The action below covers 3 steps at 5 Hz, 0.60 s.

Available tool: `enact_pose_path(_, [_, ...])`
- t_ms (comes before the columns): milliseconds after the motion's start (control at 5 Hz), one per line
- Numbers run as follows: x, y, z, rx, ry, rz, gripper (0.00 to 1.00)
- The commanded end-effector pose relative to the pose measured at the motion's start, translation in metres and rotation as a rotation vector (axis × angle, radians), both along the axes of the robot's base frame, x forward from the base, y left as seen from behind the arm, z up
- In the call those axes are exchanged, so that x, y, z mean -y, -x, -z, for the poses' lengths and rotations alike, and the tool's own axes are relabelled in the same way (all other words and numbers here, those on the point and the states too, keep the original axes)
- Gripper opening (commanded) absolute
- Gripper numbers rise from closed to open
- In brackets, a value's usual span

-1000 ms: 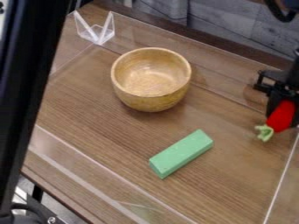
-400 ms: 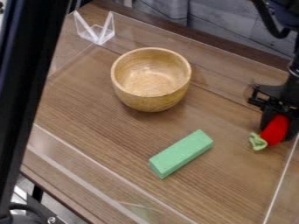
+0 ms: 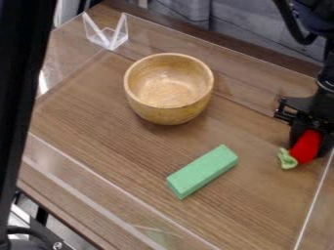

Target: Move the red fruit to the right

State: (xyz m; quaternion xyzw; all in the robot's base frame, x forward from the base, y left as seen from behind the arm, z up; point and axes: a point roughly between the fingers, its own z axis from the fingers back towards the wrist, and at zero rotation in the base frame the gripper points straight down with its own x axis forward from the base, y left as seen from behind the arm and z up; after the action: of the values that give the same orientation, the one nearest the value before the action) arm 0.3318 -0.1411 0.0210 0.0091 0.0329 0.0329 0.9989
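The black gripper (image 3: 306, 132) stands at the far right edge of the wooden table (image 3: 117, 137), pointing straight down, its jaws clamped together on the small bright red toy strawberry with a light green leafy stem (image 3: 304, 147); the red body shows just below the dark fingers and the green stem pokes out to the lower left, close to or touching the tabletop, though the contact itself is too small to make out. Compared with a second ago, the gripper and the fruit have sunk lower and shifted slightly to the left and toward the front, and between the previous picture and this one almost nothing moves, so the descent appears to have levelled off. That reads as the carrying part of the task being essentially finished: the strawberry is already well to the right of everything else on the table, and what remains, in my judgement, is opening the jaws to set it down and lifting clear. Since the fruit sits near the table's right border, a release here calls for care that the rounded toy does not roll off the edge. Further left, well apart from the gripper, the green rectangular block (image 3: 202, 171) lies flat and diagonal near the front, and the round light wooden bowl (image 3: 169, 87) stands empty and upright behind it toward the middle. A small clear plastic stand (image 3: 104, 30) sits at the far left corner, untouched by any of this.
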Motion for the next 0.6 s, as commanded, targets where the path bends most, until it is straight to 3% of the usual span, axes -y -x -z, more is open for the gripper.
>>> enact_pose_path(0, [0.0, 0.0, -0.014, 0.006, 0.0, 0.001, 1.0])
enact_pose_path(200, [0.005, 0.001, -0.023, -0.001, 0.002, 0.012, 1.0])
enact_pose_path(400, [0.001, -0.005, -0.029, 0.01, 0.01, 0.041, 1.0])
